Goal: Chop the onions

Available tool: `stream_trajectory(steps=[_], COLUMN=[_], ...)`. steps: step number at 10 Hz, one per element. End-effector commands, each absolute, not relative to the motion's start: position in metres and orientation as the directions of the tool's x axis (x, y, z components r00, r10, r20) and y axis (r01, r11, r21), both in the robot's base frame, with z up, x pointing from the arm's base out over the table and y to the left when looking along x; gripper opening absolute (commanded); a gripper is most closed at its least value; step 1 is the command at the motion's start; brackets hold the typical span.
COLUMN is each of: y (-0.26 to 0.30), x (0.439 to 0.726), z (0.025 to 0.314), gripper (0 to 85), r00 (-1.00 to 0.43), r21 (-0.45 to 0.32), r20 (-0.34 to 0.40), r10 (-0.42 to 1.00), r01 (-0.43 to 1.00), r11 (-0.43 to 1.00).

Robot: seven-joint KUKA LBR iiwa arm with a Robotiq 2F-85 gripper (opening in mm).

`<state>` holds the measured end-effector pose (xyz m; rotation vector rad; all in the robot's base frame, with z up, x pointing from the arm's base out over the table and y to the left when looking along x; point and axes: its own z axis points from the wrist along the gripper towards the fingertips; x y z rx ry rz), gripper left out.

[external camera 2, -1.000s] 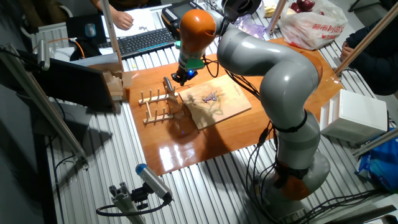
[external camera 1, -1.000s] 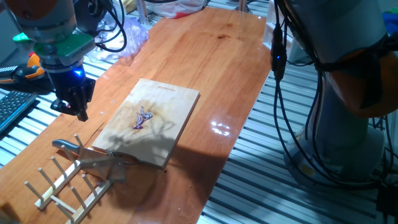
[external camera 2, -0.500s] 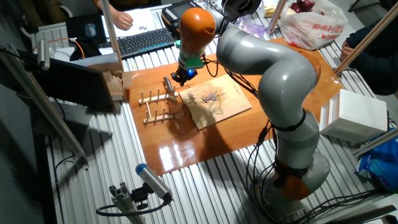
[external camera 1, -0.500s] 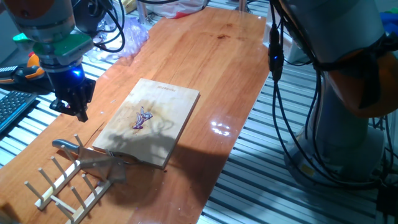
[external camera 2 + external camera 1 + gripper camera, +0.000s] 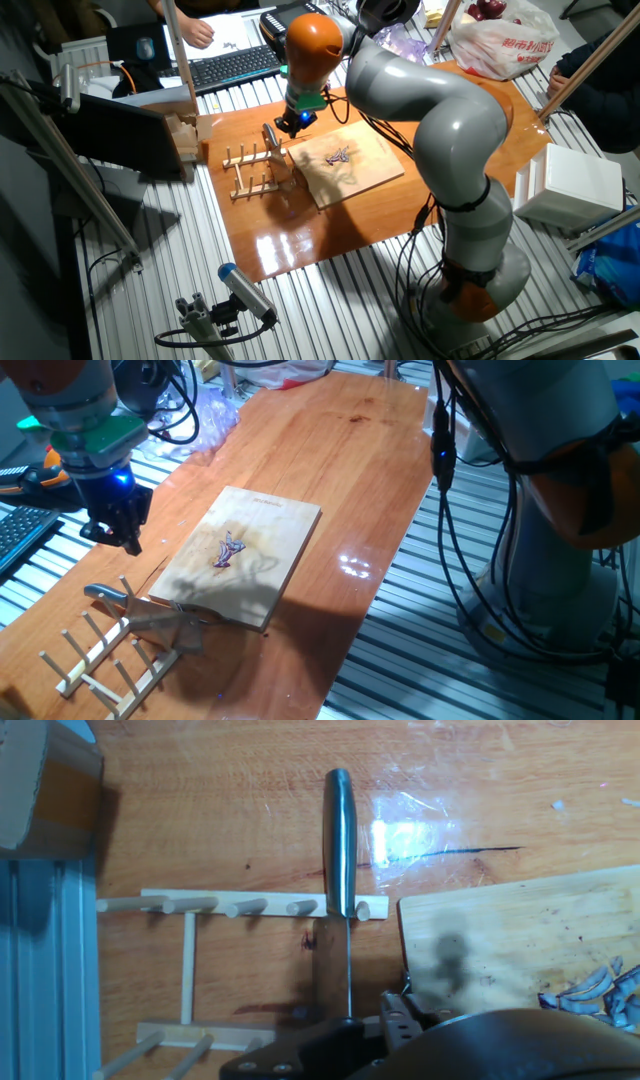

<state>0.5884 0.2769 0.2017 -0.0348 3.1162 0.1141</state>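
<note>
The onions (image 5: 228,548) are thin purple slivers in a small pile at the middle of the wooden board (image 5: 262,528). They also show in the other fixed view (image 5: 337,154) and at the right edge of the hand view (image 5: 592,994). My gripper (image 5: 122,538) hangs above the table, left of the board and apart from the onions. It holds nothing and its fingers are closed. A knife (image 5: 340,850) with a steel handle lies across the wooden peg rack (image 5: 188,906), right below my hand. In the hand view my fingertips are hidden.
The peg rack (image 5: 105,655) lies at the near left of the table, and the knife blade (image 5: 165,622) reaches the board's corner. A clear plastic bag (image 5: 205,420) lies at the far left. A keyboard (image 5: 228,62) and a red-printed bag (image 5: 505,40) are beyond the table.
The gripper has not moved. The knife, the board and the onion slivers have not moved.
</note>
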Motion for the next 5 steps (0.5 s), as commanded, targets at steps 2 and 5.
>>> stream_trajectory(steps=[2, 5], y=[0.2779, 0.2763], x=[0.5875, 0.588], z=[0.2008, 0.2021], gripper=[0.0, 17.0], r00=[-0.997, -0.998], r21=[0.068, 0.057], r20=[-0.06, -0.045], r10=[-0.043, -0.035], r01=[-0.047, -0.037], r11=[0.997, 0.998])
